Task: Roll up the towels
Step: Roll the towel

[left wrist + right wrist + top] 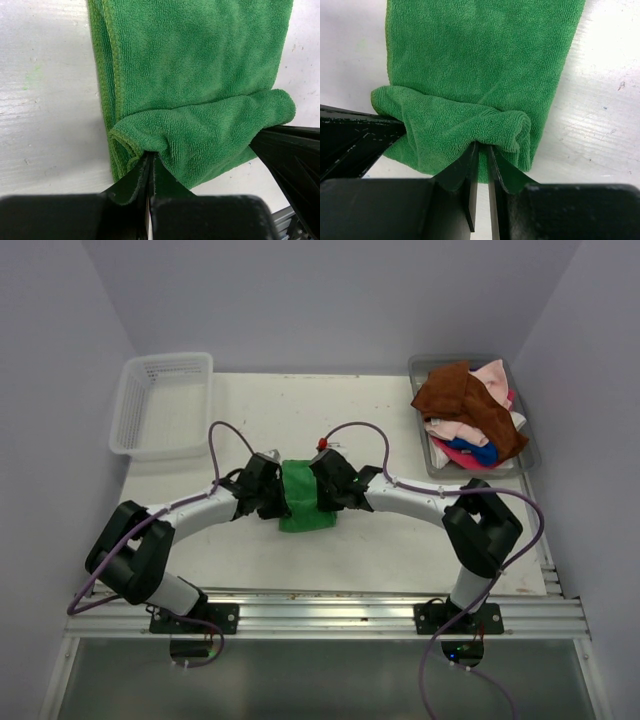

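A bright green towel (303,495) lies folded into a long strip in the middle of the table. Its near end is lifted into a small fold (210,135). My left gripper (151,156) is shut on the left corner of that fold. My right gripper (482,146) is shut on the right corner, with cloth pinched between its narrow jaws. From above, the left gripper (278,502) and right gripper (325,492) flank the strip closely. More towels sit piled in the tray: a rust brown one (460,400) on top, pink (495,375) and blue (470,452) beneath.
A white mesh basket (165,405) stands at the back left. A clear grey tray (440,361) holds the pile at the back right. The table's metal rail (330,615) runs along the near edge between the arm bases.
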Motion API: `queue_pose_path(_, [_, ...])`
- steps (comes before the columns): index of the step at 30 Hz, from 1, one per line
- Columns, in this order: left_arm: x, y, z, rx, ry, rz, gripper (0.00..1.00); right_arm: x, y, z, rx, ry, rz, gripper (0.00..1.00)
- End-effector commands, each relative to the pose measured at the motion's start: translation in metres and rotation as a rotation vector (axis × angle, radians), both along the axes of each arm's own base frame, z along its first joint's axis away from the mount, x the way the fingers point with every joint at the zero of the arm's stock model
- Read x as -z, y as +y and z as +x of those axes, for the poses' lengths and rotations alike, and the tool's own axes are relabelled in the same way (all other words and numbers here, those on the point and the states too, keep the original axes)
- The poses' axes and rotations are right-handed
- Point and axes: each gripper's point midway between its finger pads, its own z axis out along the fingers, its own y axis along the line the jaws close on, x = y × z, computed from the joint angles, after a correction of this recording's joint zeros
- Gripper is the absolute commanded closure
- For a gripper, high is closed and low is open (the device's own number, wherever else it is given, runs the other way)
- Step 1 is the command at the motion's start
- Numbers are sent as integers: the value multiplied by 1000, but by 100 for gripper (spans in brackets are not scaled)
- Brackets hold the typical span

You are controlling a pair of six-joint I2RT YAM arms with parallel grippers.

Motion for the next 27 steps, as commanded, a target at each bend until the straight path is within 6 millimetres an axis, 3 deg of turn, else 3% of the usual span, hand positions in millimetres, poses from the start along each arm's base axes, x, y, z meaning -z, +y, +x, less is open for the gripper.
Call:
queue_pose_path(1, [-15,-5,19,11,-78,-1,100,-27,9,7,-20,-41,56,84])
queue_pose_path(7, [-21,-6,21,11,-88,-4,100,-29,9,14,-27,-49,24,84])
queue_pose_path(11, [-23,-5,24,6,-94,2,100,-41,16,4,-46,-41,68,85])
queue_pose_path(16, [-21,-5,28,-1,-89,7,100,-49,7,-3,-24,-66,65,84])
queue_pose_path(21, [-23,-6,35,-3,-92,4,100,-40,8,13,-30,-82,4,82])
queue_pose_path(27, [-24,-4,41,1,-91,19,100,-4,7,27,-24,-49,-89,83])
